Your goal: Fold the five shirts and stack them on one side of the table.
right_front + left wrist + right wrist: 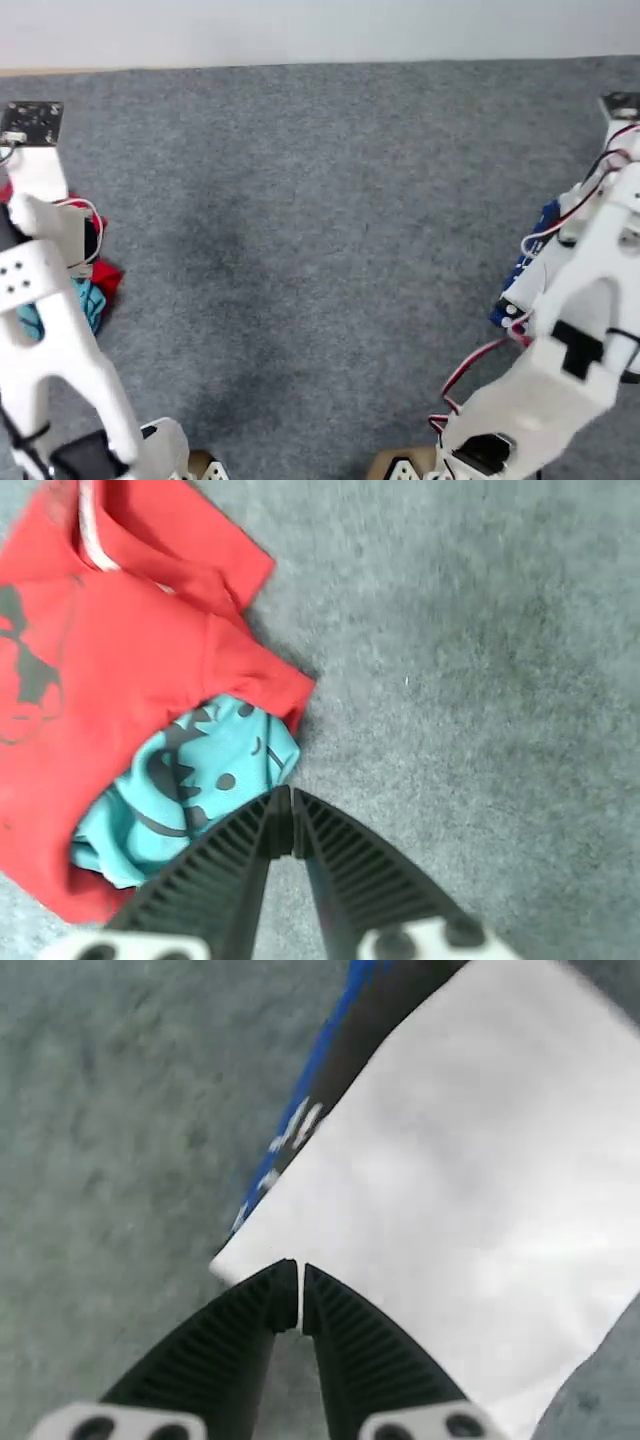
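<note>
A red shirt (100, 680) lies crumpled with a teal printed shirt (205, 770) tucked against its lower edge. My left gripper (283, 802) is shut, its tips just over the teal shirt's edge with nothing visibly pinched. In the high view the red shirt (108, 277) and teal shirt (92, 303) peek out beside the left arm (50, 330). A white shirt (450, 1180) lies flat on a black and blue shirt (330, 1070). My right gripper (293, 1272) is shut at the white shirt's corner. The blue shirt (545, 218) shows beside the right arm (580, 300).
The grey felt tabletop (320, 250) stretches between the two arms. A pale wall runs along the table's far edge. Red and white cables (470, 370) hang from the right arm.
</note>
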Tool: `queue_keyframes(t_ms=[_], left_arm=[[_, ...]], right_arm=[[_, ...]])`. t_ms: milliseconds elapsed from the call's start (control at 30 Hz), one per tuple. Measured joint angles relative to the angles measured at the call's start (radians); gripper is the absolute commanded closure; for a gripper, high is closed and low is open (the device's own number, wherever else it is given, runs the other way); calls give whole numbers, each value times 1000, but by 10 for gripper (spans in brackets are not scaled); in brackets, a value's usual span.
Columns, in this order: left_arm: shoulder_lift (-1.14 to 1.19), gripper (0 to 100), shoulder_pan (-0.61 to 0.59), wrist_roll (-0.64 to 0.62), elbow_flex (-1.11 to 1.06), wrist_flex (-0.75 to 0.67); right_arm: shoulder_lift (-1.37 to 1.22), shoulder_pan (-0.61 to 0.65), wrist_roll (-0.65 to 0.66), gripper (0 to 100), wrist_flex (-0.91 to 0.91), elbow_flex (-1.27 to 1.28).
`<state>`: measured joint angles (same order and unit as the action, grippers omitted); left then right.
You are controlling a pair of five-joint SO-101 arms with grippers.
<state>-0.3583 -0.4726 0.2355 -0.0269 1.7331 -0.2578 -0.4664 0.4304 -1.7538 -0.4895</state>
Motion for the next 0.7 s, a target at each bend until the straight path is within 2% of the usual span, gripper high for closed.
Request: queue_keyframes(t_ms=[267, 367, 567, 700], left_arm=[[-49, 991, 0, 5, -3, 2], [-49, 966, 0, 61, -18, -26], [-49, 808, 0, 249, -97, -123], [-49, 805, 0, 313, -216, -242]], right_arm=[[381, 81, 0, 990, 0, 445], [473, 81, 0, 990, 0, 575], [589, 81, 0, 990, 0, 741], [628, 81, 0, 990, 0, 767]])
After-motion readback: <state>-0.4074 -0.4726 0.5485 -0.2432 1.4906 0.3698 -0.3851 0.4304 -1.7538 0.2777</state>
